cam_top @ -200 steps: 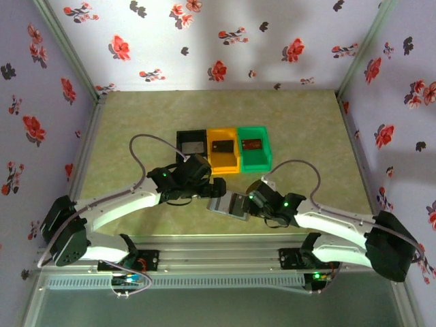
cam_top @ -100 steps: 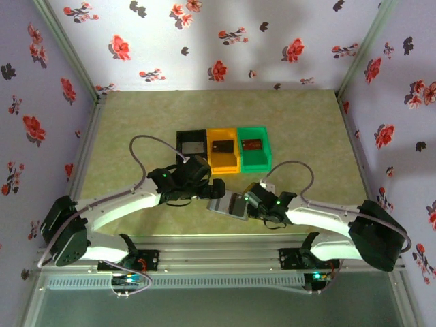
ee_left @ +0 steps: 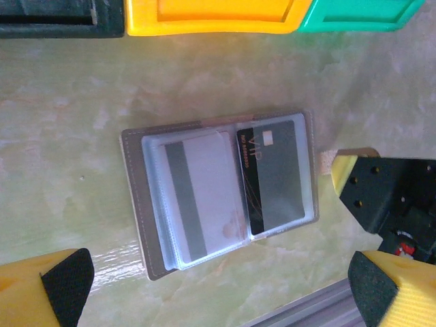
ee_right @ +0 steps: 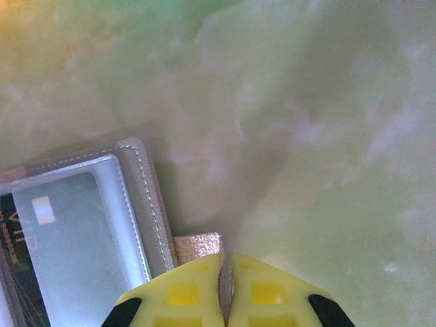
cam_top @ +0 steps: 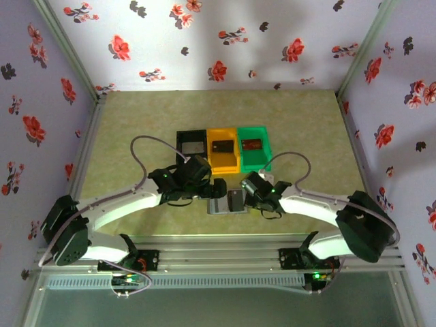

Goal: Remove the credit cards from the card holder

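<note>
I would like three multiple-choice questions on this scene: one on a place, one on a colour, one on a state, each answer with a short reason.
1. Where does the card holder lie?
A. on the table, nearer to the arms than the bins
B. inside a bin
C. on top of a bin

2. What colour is the middle bin?
A. blue
B. orange
C. white

3. How is the left gripper?
A. shut on a card
B. shut on nothing
C. open wide, holding nothing

Answers: 1 A, the top view shows it on bare table before the row. 2 B, it sits between a black bin and a green bin. 3 C, its yellow fingers stand far apart in the left wrist view.
</note>
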Tool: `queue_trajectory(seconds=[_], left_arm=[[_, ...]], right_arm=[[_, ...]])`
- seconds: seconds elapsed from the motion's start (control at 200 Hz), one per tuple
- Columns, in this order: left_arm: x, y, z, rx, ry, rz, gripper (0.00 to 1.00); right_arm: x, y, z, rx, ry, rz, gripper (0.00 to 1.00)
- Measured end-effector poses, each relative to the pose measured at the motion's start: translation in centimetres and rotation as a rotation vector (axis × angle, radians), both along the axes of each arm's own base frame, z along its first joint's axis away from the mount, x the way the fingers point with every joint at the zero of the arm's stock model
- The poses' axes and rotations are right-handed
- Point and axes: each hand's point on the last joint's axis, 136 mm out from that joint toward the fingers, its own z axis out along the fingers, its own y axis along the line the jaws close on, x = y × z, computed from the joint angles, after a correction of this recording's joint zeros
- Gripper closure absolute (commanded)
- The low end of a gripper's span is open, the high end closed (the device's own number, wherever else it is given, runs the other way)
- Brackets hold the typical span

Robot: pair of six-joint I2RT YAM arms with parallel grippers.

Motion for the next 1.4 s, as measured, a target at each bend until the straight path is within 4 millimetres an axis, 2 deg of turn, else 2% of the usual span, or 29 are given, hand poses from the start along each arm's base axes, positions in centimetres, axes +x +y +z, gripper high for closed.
queue_trajectory(seconds=[0.04,0.145,0.19,0.28,0.45,0.615,0.8,1.025,1.2,1.4], left_arm=[[-0.1,-0.1,-0.2,-0.002,0.005,0.0,0.0],[-0.3,-0.3,-0.4,-0.008,0.016,-0.001,0.0],[-0.4,-0.4,-0.5,-0.012,0.016,-0.001,0.0],[-0.6,-0.7,-0.6,-0.025,0.023,-0.002,0.0],[-1.0,-1.7,-0.6,-0.052,0.034,-0.012,0.01],[-1.0,-2.1,-2.0,-0.035,0.065,0.005,0.02],[-0.7,-2.4,-2.8,-0.036,0.086,0.032,0.06],[-0.5,-2.8,-3.1,-0.049,0.095,0.052,0.11],[-0.4,-3.2,-2.9,-0.067,0.098,0.055,0.14],[-0.4,-3.4,-3.2,-0.066,0.106,0.053,0.17]], right_arm=[[0.3,0.0,0.0,-0.001,-0.001,-0.001,0.99],[0.4,0.1,0.0,-0.002,0.0,-0.004,0.81],[0.4,0.1,0.0,0.001,0.002,-0.004,0.77],[0.2,0.2,0.3,0.008,0.004,0.007,0.72],[0.2,0.5,2.5,0.072,-0.038,0.008,0.77],[0.0,1.3,4.3,0.143,-0.068,0.018,0.84],[-1.1,2.9,3.1,0.195,-0.007,0.047,1.0],[-2.2,3.1,0.3,0.21,0.067,0.023,1.0],[-2.5,2.4,-0.6,0.197,0.072,0.001,1.0],[-2.2,2.7,-0.8,0.209,0.065,-0.001,1.0]])
